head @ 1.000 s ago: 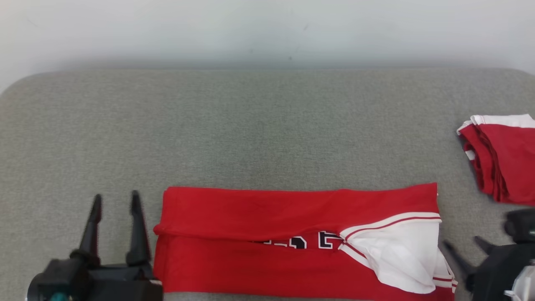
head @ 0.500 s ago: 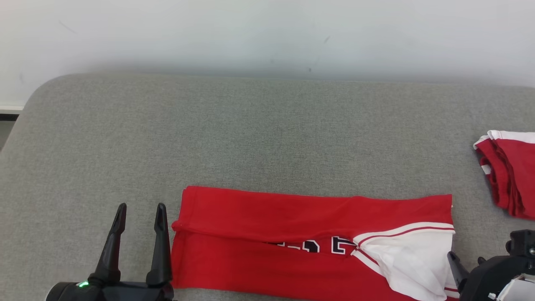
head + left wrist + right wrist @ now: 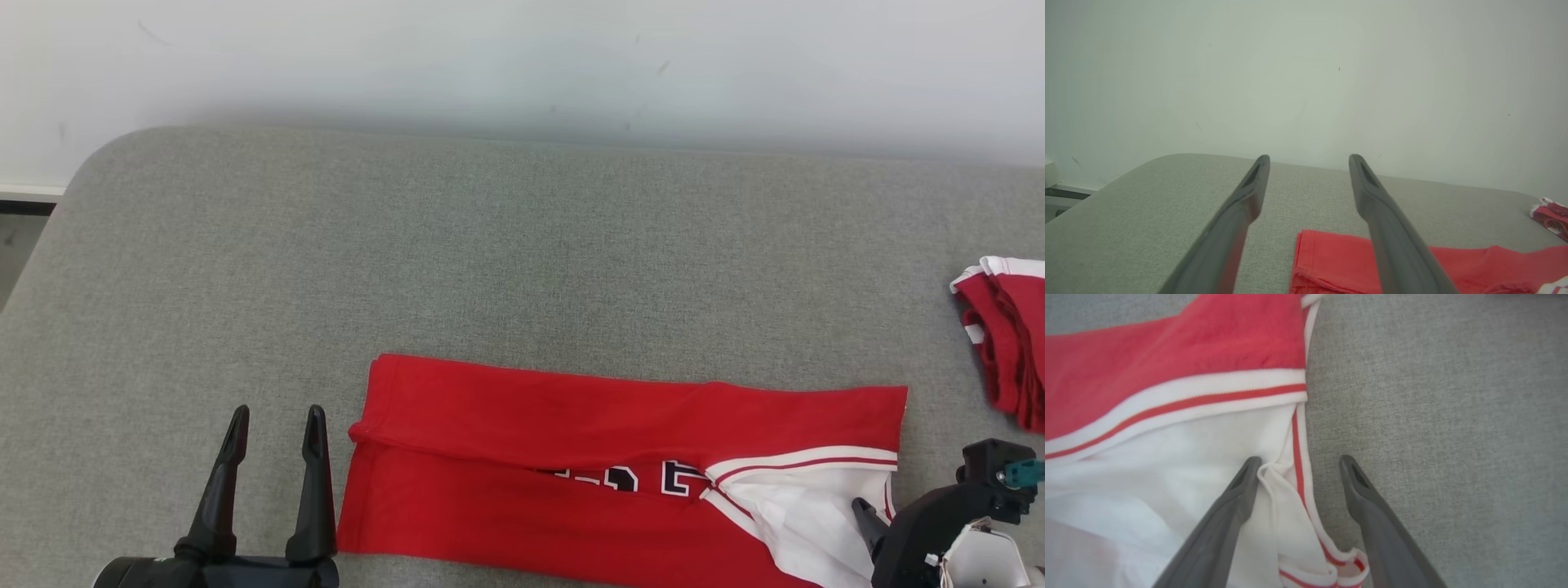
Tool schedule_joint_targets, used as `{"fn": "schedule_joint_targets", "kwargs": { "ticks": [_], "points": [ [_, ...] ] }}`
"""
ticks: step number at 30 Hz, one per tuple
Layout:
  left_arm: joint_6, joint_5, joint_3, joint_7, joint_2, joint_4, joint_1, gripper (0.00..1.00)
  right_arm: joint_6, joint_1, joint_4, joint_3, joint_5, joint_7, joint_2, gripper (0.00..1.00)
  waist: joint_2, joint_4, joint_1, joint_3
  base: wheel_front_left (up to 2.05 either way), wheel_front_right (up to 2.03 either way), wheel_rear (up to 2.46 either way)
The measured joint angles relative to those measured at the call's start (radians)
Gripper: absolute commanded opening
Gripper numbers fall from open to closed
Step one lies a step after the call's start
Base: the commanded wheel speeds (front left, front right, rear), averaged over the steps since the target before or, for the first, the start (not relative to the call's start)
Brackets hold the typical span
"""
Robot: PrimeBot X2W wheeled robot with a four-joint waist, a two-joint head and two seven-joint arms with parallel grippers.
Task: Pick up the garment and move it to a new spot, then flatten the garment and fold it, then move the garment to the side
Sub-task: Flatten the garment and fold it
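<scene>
The garment (image 3: 571,425) is a red jersey with white trim, folded into a long strip across the near part of the grey padded surface (image 3: 490,245). My left gripper (image 3: 277,416) stands open just left of the strip's left end, with nothing between its fingers. The left wrist view has that gripper (image 3: 1309,159) above the surface, with the garment's red corner (image 3: 1331,261) beneath its right finger. My right gripper (image 3: 882,510) is at the strip's white right end. In the right wrist view it (image 3: 1299,459) is open, straddling the white trimmed edge of the garment (image 3: 1188,355).
A second red and white bundle of cloth (image 3: 1008,343) lies at the right edge of the surface, also in the left wrist view (image 3: 1549,212). A pale wall (image 3: 522,65) runs behind. The surface's rounded left corner (image 3: 90,163) drops off to the floor.
The head camera has shifted, sliding the whole scene rightward. My right gripper has moved from beside the garment's right end to over its white edge. The left gripper keeps its place beside the left end.
</scene>
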Motion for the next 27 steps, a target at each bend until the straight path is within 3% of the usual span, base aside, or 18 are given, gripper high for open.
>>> {"fn": "schedule_joint_targets", "kwargs": {
  "ticks": [4,5,6,7,8,17,27],
  "points": [
    [-0.003,0.001,0.005,0.0,-0.001,0.005,-0.002,1.0,-0.002,-0.02,0.025,0.02,0.002,0.014,-0.002,1.0,-0.0001,0.0,0.0,0.007,0.0,0.0,0.0],
    [-0.003,0.002,0.006,0.0,-0.002,0.007,-0.003,1.0,-0.003,-0.024,0.031,0.022,0.002,0.018,-0.003,0.58,0.0,0.0,0.0,0.008,0.0,0.0,0.0],
    [-0.004,0.003,0.006,0.0,-0.002,0.008,-0.003,1.0,-0.003,-0.03,0.036,0.022,0.003,0.02,-0.003,0.58,-0.0001,0.0,0.0,0.009,0.0,0.0,0.0],
    [-0.004,0.003,0.006,0.0,-0.002,0.008,-0.003,1.0,-0.003,-0.03,0.036,0.022,0.003,0.02,-0.003,0.33,-0.0001,0.0,0.0,0.009,0.0,0.0,0.0],
    [-0.004,0.003,0.007,0.0,-0.002,0.01,-0.004,1.0,-0.003,-0.034,0.039,0.022,0.003,0.021,-0.003,0.0,-0.0001,0.0,0.0,0.009,0.0,0.0,0.0],
    [-0.012,0.0,0.011,0.0,-0.003,0.028,-0.017,1.0,0.0,-0.051,0.016,-0.059,-0.037,-0.013,0.005,0.0,0.0,-0.008,0.0,0.009,0.0,0.0,0.0],
    [-0.013,-0.006,0.02,0.0,-0.003,0.029,-0.016,1.0,0.0,-0.026,-0.131,-0.213,-0.109,-0.008,0.004,0.0,0.0,-0.028,0.0,0.005,0.0,0.0,0.0]
  ]
}}
